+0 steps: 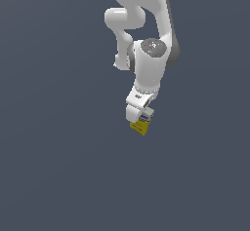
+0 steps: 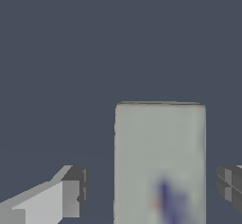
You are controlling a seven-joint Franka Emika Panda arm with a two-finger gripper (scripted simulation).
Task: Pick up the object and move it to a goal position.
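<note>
though only its pale top face with a smear of blue lettering shows in the wrist view, the object [image 2: 159,161] sits squarely in the span between the two fingertips [image 2: 71,197], with a clear gap on each side of it. neither pad touches the box there, so the gripper [image 2: 151,194] reads as spread wide and holding nothing.

in the exterior view the box [image 1: 140,125] shows its yellow lower part poking out just under the gripper [image 1: 140,115], with the white-and-blue top tucked up between the fingers. whether it rests on the flat grey ground [image 1: 58,166] or hangs a little above it cannot be told; no shadow or contact line shows.

the relation that matters: the box lies straight beneath the hand, between the fingers. in the wrist view the long side of its top face runs across the line joining the two pads, so the fingers face its narrower span. that looks like a good line-up for closing, and my reading is that the closing squeeze is the step in hand, with the carry to the goal all to come. no goal marker shows in either view.
</note>
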